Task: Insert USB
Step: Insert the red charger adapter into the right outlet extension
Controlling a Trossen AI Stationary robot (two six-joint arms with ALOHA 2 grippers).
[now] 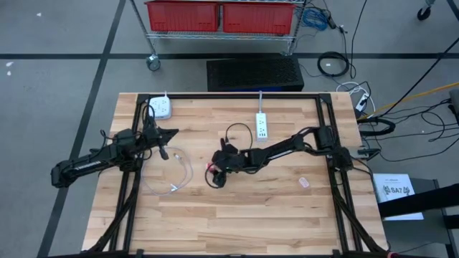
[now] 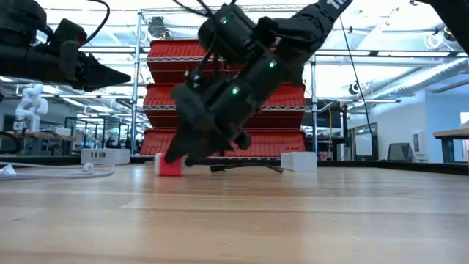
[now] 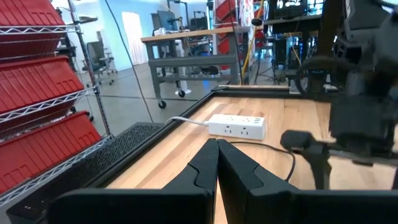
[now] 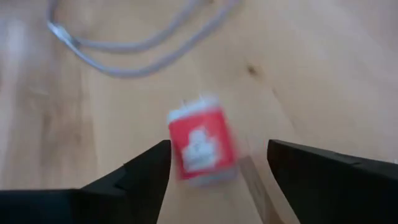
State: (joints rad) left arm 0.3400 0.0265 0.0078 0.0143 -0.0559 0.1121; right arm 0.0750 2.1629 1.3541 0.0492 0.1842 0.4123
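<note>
Red plastic shows plainly through my right wrist camera: a small boxy charger block with a white mark on its face, lying on the wooden bench between the spread fingers of my right pincer, which grips nothing. From overhead the block is barely a speck. A grey cable loops nearby. My left pincer hangs pressed together, empty.

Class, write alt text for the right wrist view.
A small red charger block lies on the wooden table between the right gripper's open jaws, not touched by either. A pale grey cable curves across the wood beyond it.
</note>
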